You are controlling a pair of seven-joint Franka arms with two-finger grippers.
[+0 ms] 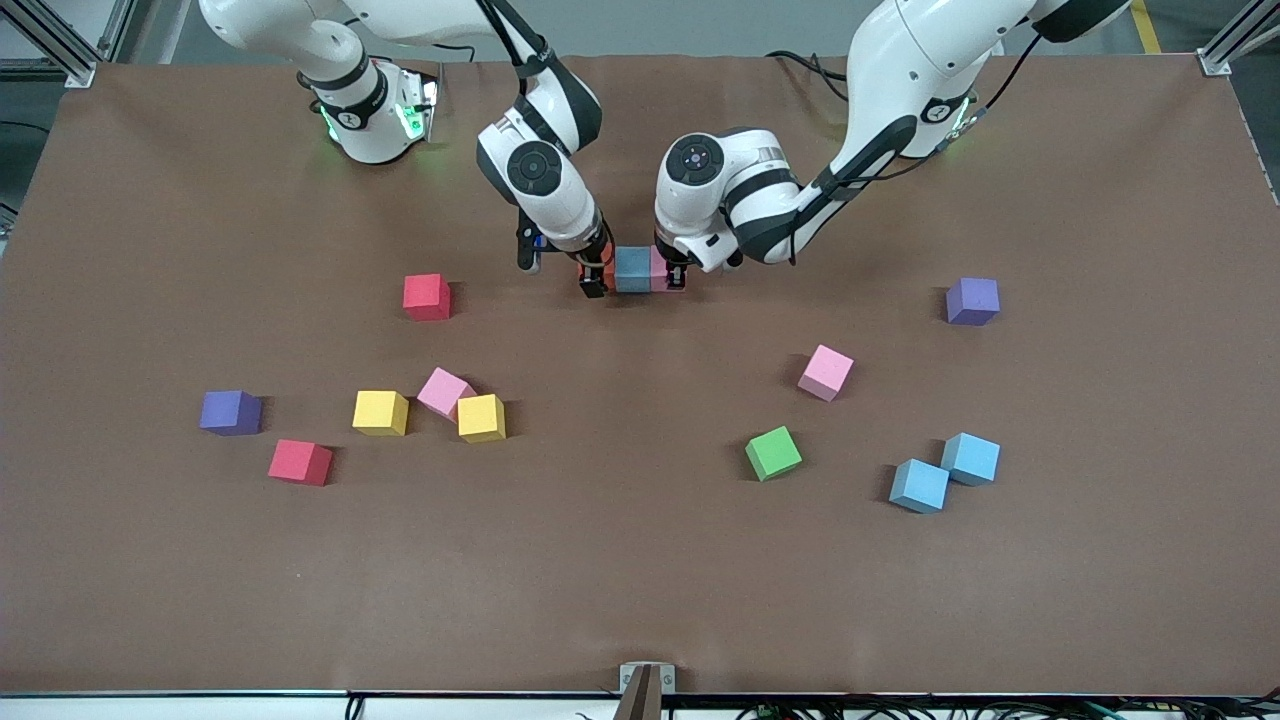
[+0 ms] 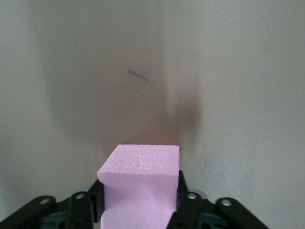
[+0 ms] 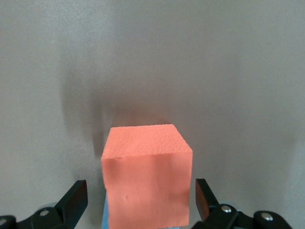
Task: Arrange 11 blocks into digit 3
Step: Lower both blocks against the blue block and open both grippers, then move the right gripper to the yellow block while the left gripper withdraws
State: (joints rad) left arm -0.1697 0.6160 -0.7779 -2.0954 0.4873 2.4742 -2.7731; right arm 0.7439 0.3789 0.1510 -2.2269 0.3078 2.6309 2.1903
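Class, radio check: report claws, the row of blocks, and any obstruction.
Right claw open, straddling the orange block. Left claw around the pink block, grip unclear. Row: orange, blue block, pink. Nothing obstructing; spare blocks lie nearer the camera.

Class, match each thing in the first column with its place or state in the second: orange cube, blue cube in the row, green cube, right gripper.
1. orange cube
2. blue cube in the row
3. green cube
4. right gripper

A. between the orange cube and the pink cube
B. on its own, nearer the front camera than the row
C. jaws open on either side of the orange cube
D. at the row's end toward the right arm's end of the table

Pairs: 1-D, 2-A, 3-B, 4-C
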